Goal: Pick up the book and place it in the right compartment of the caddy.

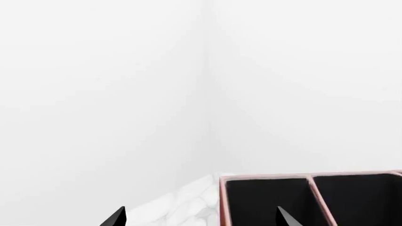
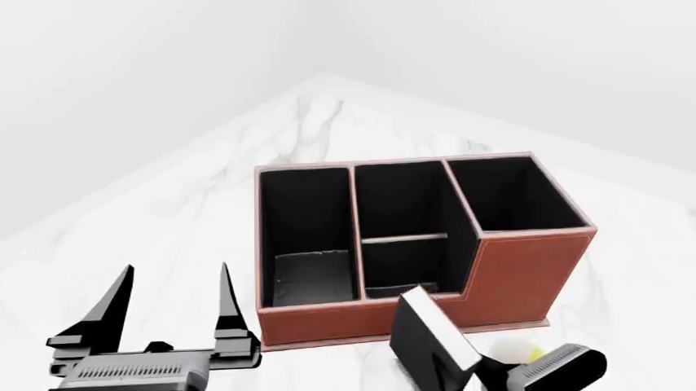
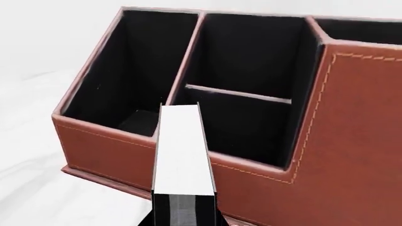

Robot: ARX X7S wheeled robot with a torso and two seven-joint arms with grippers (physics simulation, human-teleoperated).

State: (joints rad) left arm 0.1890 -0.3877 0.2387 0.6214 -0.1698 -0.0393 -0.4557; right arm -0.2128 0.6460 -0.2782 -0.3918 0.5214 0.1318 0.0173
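Observation:
The reddish-brown caddy (image 2: 511,281) with black lining stands on the white marble table (image 2: 163,220). Its right compartment (image 2: 511,195) is the tallest cell, at the far right. My right gripper (image 2: 477,373) is shut on the small black book (image 2: 426,334) and holds it tilted just in front of the caddy's low front wall, near the middle cell. In the right wrist view the book's white page edges (image 3: 182,150) point at the caddy (image 3: 351,132), with the right compartment (image 3: 361,26) off to the side. My left gripper (image 2: 174,277) is open and empty, left of the caddy.
A bit of yellow and white (image 2: 530,352), apparently the mug, shows behind my right gripper. In the left wrist view the caddy's corner (image 1: 221,197) and part of one black cell lie between my spread fingertips (image 1: 116,217). White walls meet in a corner behind the table.

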